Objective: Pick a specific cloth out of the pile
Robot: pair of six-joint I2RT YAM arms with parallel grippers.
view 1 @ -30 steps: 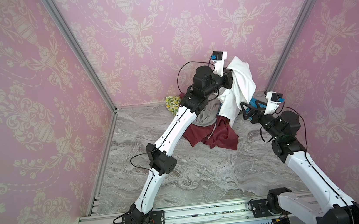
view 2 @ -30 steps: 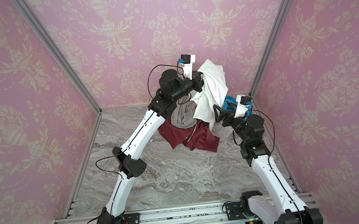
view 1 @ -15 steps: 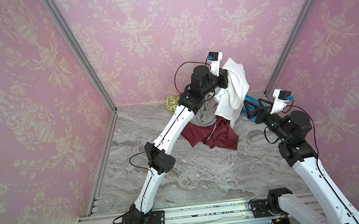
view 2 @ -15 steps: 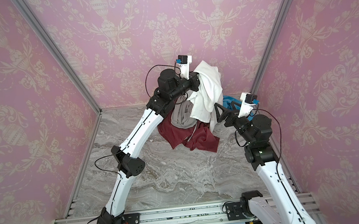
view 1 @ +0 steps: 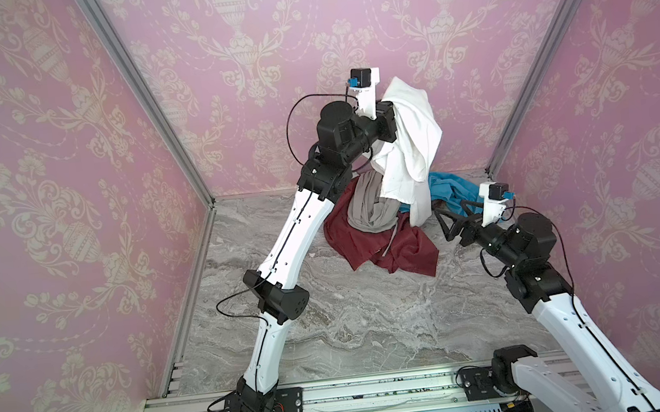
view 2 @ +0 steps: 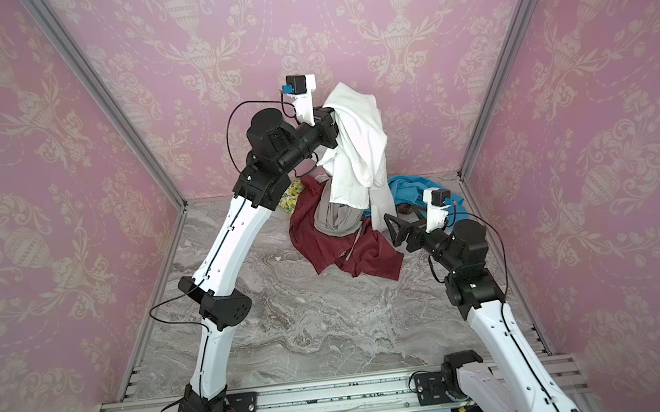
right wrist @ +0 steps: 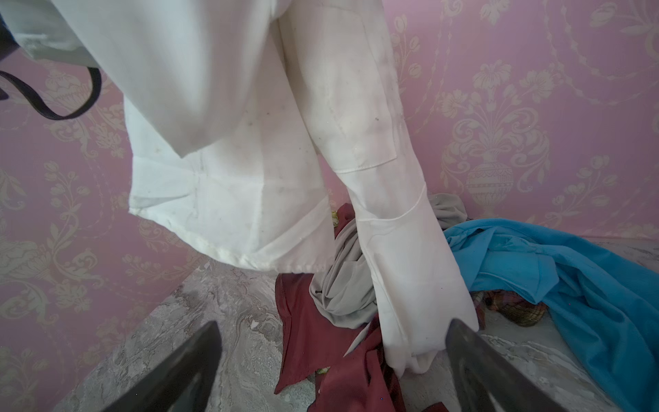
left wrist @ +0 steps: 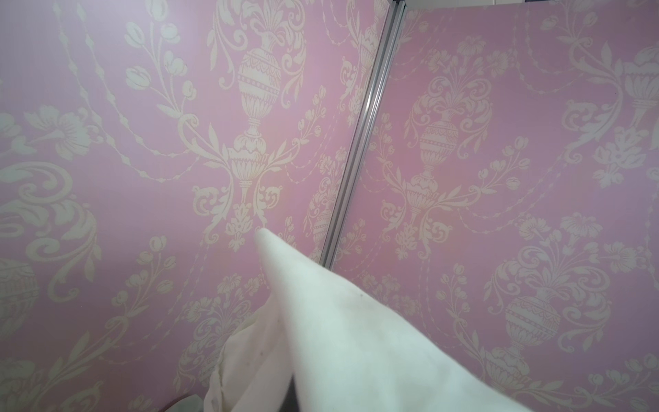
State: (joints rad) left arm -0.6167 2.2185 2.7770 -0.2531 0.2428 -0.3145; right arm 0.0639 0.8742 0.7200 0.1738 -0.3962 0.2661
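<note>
The cloth [view 1: 409, 144] [view 2: 356, 150], plain white and shirt-like, hangs high in front of the back wall. My left gripper [view 1: 396, 114] is shut on its top, with the fingers hidden under the fabric. White folds [left wrist: 338, 339] show in the lower middle of the left wrist view. One sleeve [right wrist: 410, 267] hangs down to the pile, made of maroon [view 1: 365, 241], light grey [view 1: 370, 207] and blue [view 1: 450, 192] fabric. My right gripper [view 1: 445, 226] [view 2: 393, 230] [right wrist: 333, 324] is open and low beside the sleeve's end, which is close to one finger [right wrist: 467, 353].
A lemon-print piece [view 2: 289, 196] lies behind the left arm at the pile's back left. A brownish checked item [right wrist: 513, 306] shows under the blue fabric. Pink patterned walls close in the back and both sides. Bare marble floor [view 1: 354, 330] lies in front of the pile.
My left gripper has risen and shifted left, lifting the white cloth higher off the pile. The right gripper has moved slightly lower and nearer the front, and it is still open.
</note>
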